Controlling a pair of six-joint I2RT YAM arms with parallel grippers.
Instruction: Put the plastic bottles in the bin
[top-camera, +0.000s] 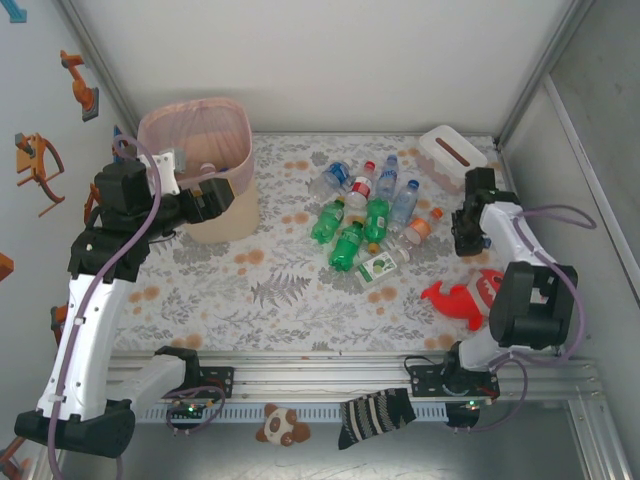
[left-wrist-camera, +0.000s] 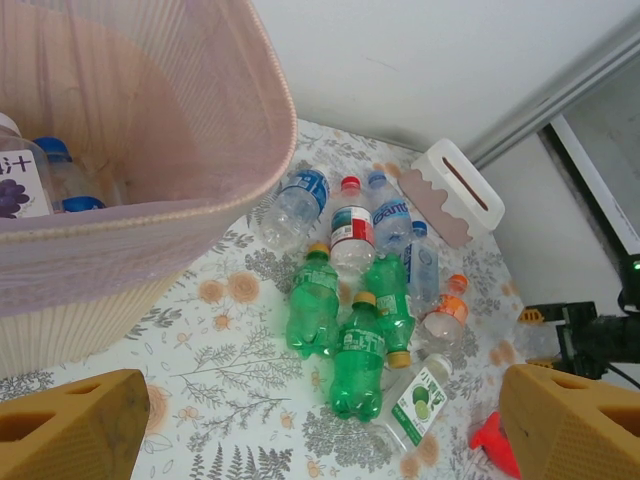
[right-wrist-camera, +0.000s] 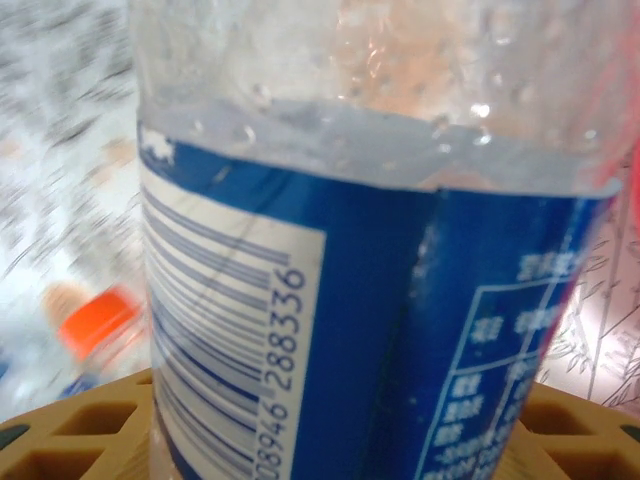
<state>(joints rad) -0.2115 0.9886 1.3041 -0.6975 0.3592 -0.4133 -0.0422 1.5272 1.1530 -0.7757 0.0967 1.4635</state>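
Fingers (right-wrist-camera: 80, 435) of the right gripper (right-wrist-camera: 330, 432) pinch a clear blue-labelled bottle (right-wrist-camera: 330, 250); the left gripper's (left-wrist-camera: 320, 422) tan fingers (left-wrist-camera: 70, 430) spread wide.

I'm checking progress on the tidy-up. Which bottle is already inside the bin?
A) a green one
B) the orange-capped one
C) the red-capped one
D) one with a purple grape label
D: the left wrist view shows the grape-label bottle down inside the bin, behind its pink-lined rim.
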